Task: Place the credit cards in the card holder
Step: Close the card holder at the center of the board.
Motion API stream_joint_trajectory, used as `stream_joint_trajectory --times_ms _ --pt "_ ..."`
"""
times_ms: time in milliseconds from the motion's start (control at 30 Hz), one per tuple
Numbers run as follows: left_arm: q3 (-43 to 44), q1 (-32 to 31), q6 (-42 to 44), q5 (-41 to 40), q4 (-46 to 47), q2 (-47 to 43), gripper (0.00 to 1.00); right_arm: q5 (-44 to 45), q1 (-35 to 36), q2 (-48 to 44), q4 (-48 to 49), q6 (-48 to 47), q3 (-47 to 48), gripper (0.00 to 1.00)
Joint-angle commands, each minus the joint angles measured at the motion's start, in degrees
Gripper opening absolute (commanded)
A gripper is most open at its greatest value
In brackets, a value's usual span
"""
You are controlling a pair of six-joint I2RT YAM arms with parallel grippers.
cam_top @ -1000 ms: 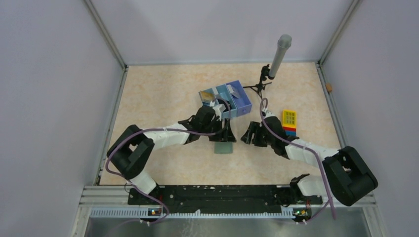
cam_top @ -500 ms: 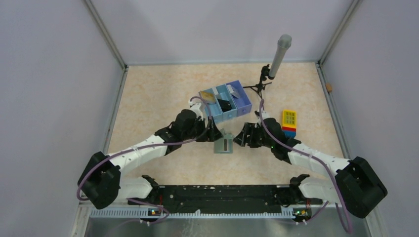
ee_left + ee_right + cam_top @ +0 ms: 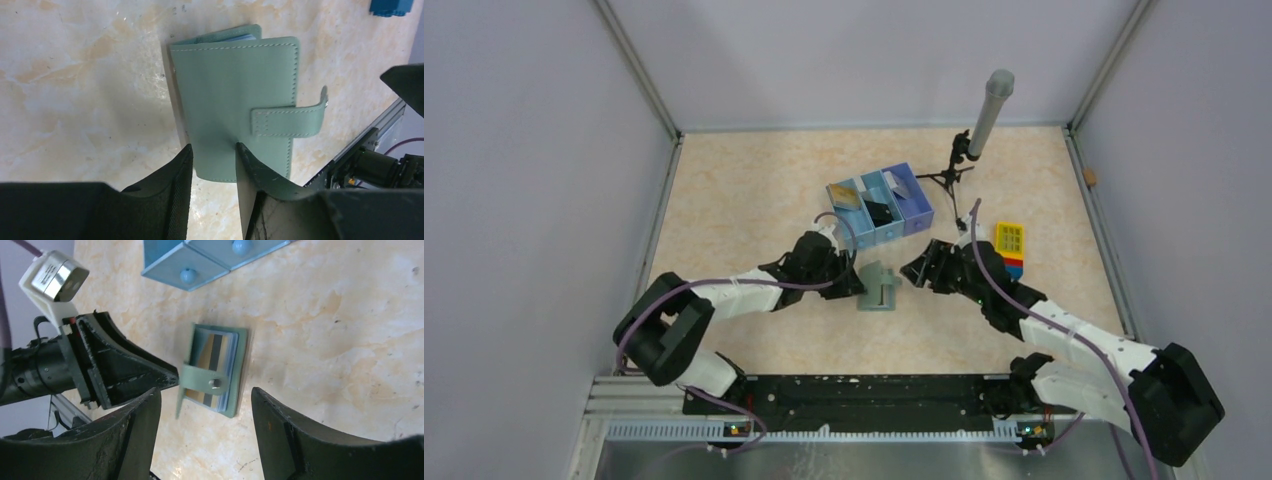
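The small grey-green stitched folding card holder (image 3: 879, 289) lies on the marbled beige bench (image 3: 754, 190), about midway between its left and right edges. It sits just on the near side of the blue three-compartment plastic tray (image 3: 880, 205). Its cover (image 3: 235, 95) stands part-raised with the snap strap (image 3: 202, 382) hanging loose. Gold and grey-striped cards (image 3: 214, 354) show against the light blue inside.

The left pincer (image 3: 214, 146) has its fingers narrowly apart, and the cover's free edge shows in the gap. It reaches the cover, but whether it presses or pinches there I cannot tell. The right pincer (image 3: 205, 390) hovers just beside the card holder, fingers wide apart and holding nothing.

The card holder looks light, thin and soft, so it will likely slide on the smooth bench, and the cover will probably fall or spring if let go. The best hold seems to be the cover's free edge or the strap, pinched through the thickness, with the other pincer pinning the lower panel. The cards look stiff, flat and slick, so an edge is the place to take them.
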Motion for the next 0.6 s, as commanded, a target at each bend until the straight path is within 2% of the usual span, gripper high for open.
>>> stream_joint_trajectory --times_ms 0,100,267,400,567 --pt "1.6 0.0 0.2 1.4 4.5 3.2 0.37 -1.1 3.3 2.2 2.4 1.2 0.0 0.65" --pt "2.0 0.0 0.1 1.5 5.3 4.7 0.36 -1.6 5.7 5.5 3.9 2.1 0.4 0.59" --pt "2.4 0.0 0.5 1.5 5.4 6.6 0.35 0.0 10.1 11.3 5.2 3.3 2.0 0.56" --pt "2.3 -0.1 0.5 1.4 5.5 7.0 0.35 3.2 11.2 15.6 3.5 3.8 3.8 0.50" --pt "2.3 -0.1 0.5 1.6 5.8 7.4 0.34 4.7 11.3 20.0 2.9 2.7 5.6 0.47"
